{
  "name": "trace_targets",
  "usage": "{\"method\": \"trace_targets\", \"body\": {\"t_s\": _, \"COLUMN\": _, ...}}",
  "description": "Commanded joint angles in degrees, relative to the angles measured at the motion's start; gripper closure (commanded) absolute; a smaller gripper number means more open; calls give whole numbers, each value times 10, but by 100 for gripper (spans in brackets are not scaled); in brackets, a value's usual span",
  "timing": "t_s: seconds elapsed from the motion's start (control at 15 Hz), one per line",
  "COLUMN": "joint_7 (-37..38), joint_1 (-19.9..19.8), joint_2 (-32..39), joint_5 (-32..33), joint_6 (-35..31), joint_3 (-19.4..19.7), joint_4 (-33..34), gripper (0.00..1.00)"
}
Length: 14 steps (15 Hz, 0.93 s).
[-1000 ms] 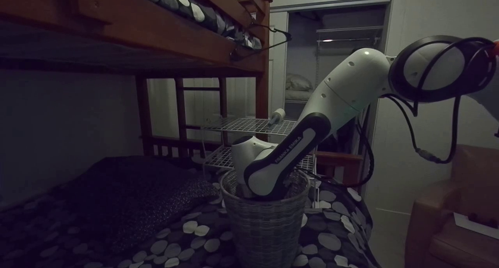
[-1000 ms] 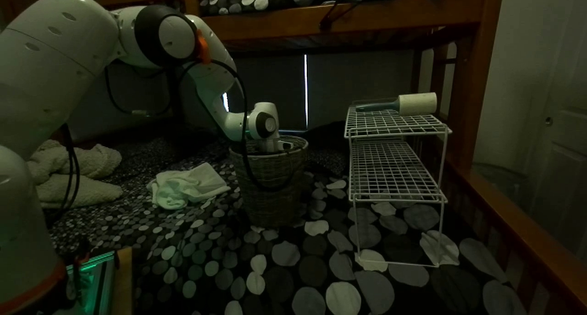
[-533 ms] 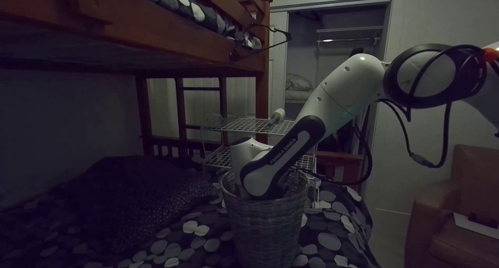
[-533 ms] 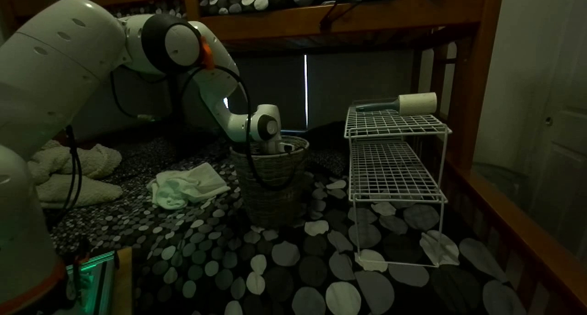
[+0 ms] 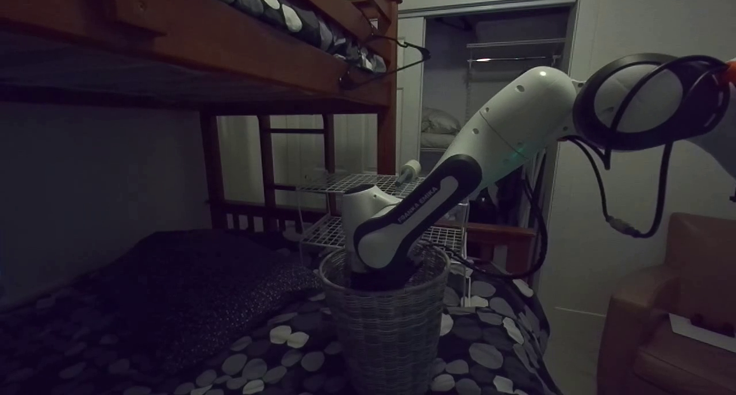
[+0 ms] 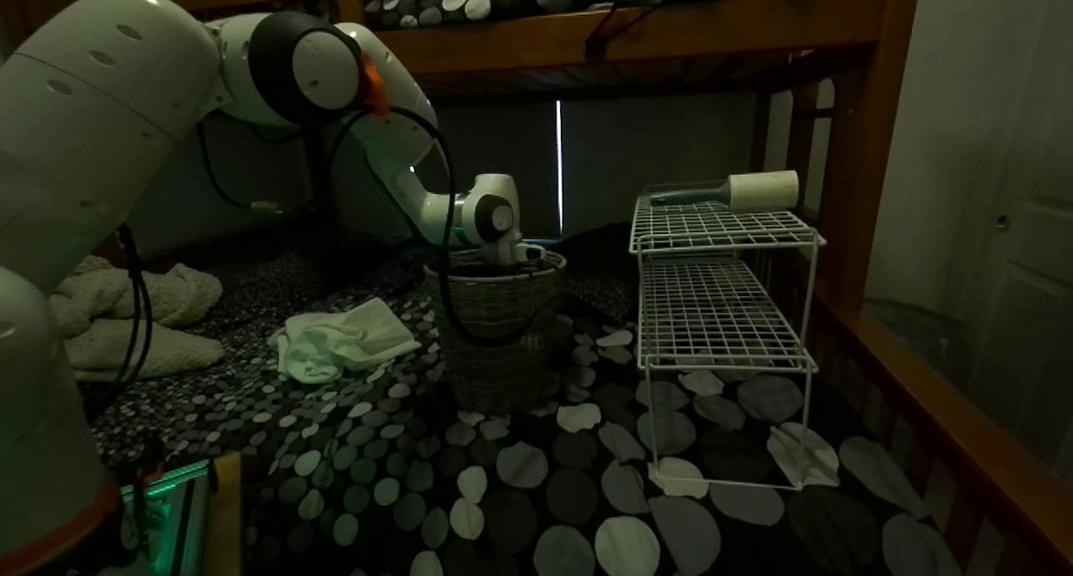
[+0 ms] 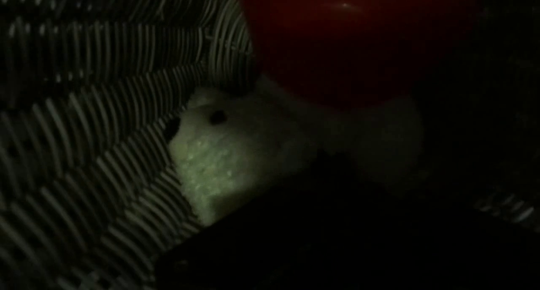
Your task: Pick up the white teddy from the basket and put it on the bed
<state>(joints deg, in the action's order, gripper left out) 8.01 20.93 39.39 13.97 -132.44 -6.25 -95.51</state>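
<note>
The white teddy (image 7: 236, 146) shows in the wrist view, lit on its left side, with dark eye and nose spots. It lies against the inner wall of the woven grey basket (image 5: 391, 337), which also stands in an exterior view (image 6: 495, 350). My gripper (image 7: 327, 155) reaches down inside, a near-black shape whose fingertips come together right at the plush. It is shut; darkness hides whether any plush is pinched between the fingers. Both exterior views have the fingers hidden by the basket. The bed's wooden frame (image 5: 247, 56) rises around, and spotted bedding (image 6: 578, 517) lies under the basket.
A smooth red object (image 7: 346, 49) sits beside the teddy in the basket. A white wire rack (image 6: 721, 308) bearing a lint roller (image 6: 759, 192) stands nearby. A pale cloth (image 6: 344, 341) and cream fleece (image 6: 138, 324) lie on the bedding. The upper bunk overhangs the arm.
The arm first dipped slightly, then rose, so the wrist now sits higher over the basket in both exterior views. The basket's rim has shifted a little.
</note>
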Motion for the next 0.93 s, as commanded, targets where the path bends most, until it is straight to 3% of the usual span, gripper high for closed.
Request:
{"method": "trace_targets", "body": {"t_s": 0.0, "joint_7": -2, "joint_1": -16, "joint_2": -77, "joint_5": -13, "joint_6": -65, "joint_3": -7, "joint_4": -65, "gripper": 98}}
{"method": "trace_targets", "body": {"t_s": 0.6, "joint_7": -55, "joint_1": -64, "joint_2": -266, "joint_5": -95, "joint_6": -306, "joint_3": -59, "joint_4": -222, "gripper": 98}}
{"method": "trace_targets", "body": {"t_s": 0.87, "joint_7": -90, "joint_1": -81, "joint_2": -340, "joint_5": -129, "joint_6": -338, "joint_3": -77, "joint_4": -259, "gripper": 98}}
